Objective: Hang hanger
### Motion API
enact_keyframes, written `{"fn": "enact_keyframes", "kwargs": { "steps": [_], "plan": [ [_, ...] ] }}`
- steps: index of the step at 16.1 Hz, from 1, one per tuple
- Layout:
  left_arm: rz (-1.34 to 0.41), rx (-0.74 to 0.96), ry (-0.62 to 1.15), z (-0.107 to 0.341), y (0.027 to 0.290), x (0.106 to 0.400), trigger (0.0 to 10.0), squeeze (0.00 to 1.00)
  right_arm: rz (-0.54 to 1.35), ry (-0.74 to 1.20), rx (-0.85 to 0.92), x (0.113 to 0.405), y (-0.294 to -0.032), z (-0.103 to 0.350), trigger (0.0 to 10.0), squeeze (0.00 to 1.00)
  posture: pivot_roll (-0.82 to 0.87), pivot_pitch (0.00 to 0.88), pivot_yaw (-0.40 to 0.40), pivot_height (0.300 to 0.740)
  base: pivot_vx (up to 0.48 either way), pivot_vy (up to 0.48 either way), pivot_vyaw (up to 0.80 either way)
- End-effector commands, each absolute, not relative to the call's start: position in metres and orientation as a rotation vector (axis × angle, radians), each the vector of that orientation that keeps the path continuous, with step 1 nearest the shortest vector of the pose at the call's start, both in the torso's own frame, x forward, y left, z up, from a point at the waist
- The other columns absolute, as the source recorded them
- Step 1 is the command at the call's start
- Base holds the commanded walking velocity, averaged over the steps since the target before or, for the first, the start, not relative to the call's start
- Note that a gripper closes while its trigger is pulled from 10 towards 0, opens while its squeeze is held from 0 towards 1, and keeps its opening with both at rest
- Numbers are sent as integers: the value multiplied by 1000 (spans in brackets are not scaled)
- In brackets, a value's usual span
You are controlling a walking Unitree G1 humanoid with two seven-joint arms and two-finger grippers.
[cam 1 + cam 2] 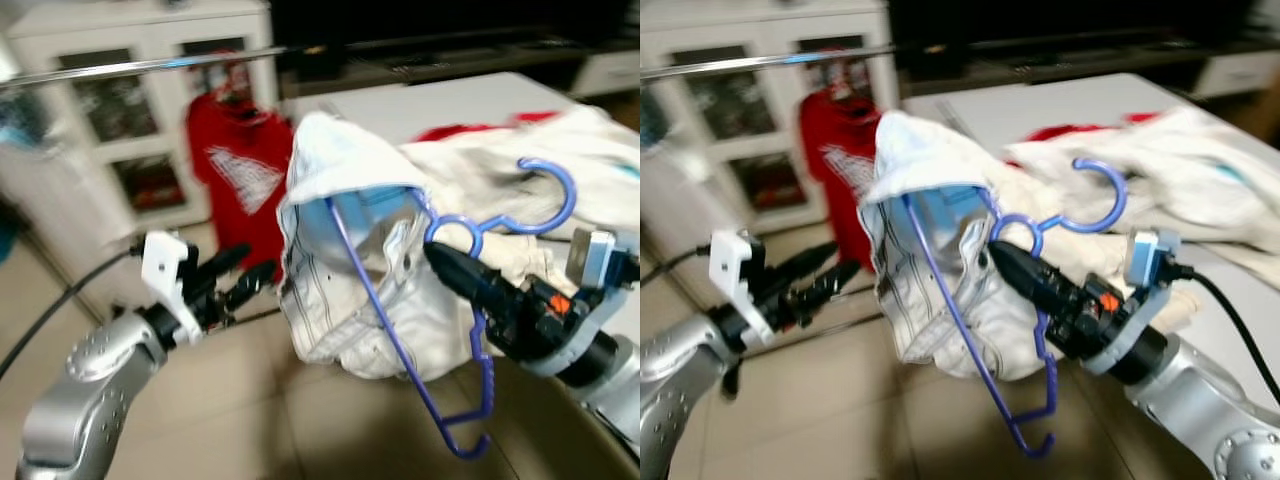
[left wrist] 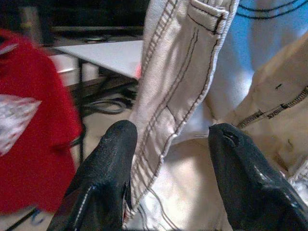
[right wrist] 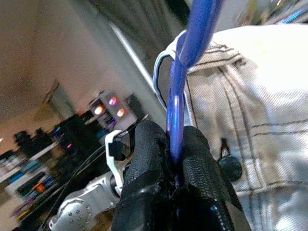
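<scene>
Left eye view puts the blue hanger point(image 1: 455, 330) in mid-air in front of the robot, carrying a pale denim garment point(image 1: 350, 260), with the right gripper point(image 1: 445, 255) closed on the hanger's neck just below the hook point(image 1: 550, 195). In the right wrist view its two black fingers point(image 3: 149, 178) are pressed together on the blue bar. The hanger is tilted: its hook points up and toward the robot's right, its long bar running down and to the right. The rail point(image 1: 140, 66) lies well apart, higher and off to the robot's left, a red shirt point(image 1: 240, 170) already hanging from it. So the hook faces away from where it must go. The left gripper point(image 1: 245, 275) sits just beside the garment's left edge, nearer the rail; in the left wrist view its fingers point(image 2: 103, 178) are spread with a denim fold between them, not clearly nipped. My judgement: the right arm must swing left and upward, turning the hook over the rail.
</scene>
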State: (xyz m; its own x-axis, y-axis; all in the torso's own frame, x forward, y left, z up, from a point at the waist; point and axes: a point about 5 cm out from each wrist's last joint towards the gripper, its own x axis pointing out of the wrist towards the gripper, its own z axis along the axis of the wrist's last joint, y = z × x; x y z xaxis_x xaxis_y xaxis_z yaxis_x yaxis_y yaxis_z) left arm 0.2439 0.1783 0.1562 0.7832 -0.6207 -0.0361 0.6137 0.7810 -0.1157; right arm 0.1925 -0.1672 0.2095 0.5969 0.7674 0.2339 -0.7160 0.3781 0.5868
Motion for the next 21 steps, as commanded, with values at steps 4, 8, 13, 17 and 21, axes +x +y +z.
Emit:
{"fn": "enact_keyframes", "kwargs": {
  "steps": [4, 8, 13, 17, 21],
  "plan": [
    [-655, -84, 58, 161, 182, 246, 10000, 0, 965, 10, 668, 199, -163, 218, 10000, 0, -113, 0, 0, 740, 0, 0, 800],
    [-643, -57, 30, 166, 183, 249, 10000, 0, 927, -9, 621, 211, -160, 217, 10000, 0, -111, 0, -2, 740, 0, 0, 800],
    [-693, 41, -60, 203, 187, 258, 10000, 0, 779, -19, 484, 244, -155, 209, 10000, 0, -104, 0, -6, 740, 0, 0, 409],
    [-679, 105, -139, 235, 195, 268, 10000, 0, 703, -75, 367, 261, -154, 208, 10000, 0, -100, 0, -3, 740, 0, 0, 0],
    [-785, 161, -239, 288, 223, 282, 10000, 1000, 758, -105, 303, 266, -144, 200, 10000, 0, -82, 0, 1, 740, 0, 0, 0]
  ]
}}
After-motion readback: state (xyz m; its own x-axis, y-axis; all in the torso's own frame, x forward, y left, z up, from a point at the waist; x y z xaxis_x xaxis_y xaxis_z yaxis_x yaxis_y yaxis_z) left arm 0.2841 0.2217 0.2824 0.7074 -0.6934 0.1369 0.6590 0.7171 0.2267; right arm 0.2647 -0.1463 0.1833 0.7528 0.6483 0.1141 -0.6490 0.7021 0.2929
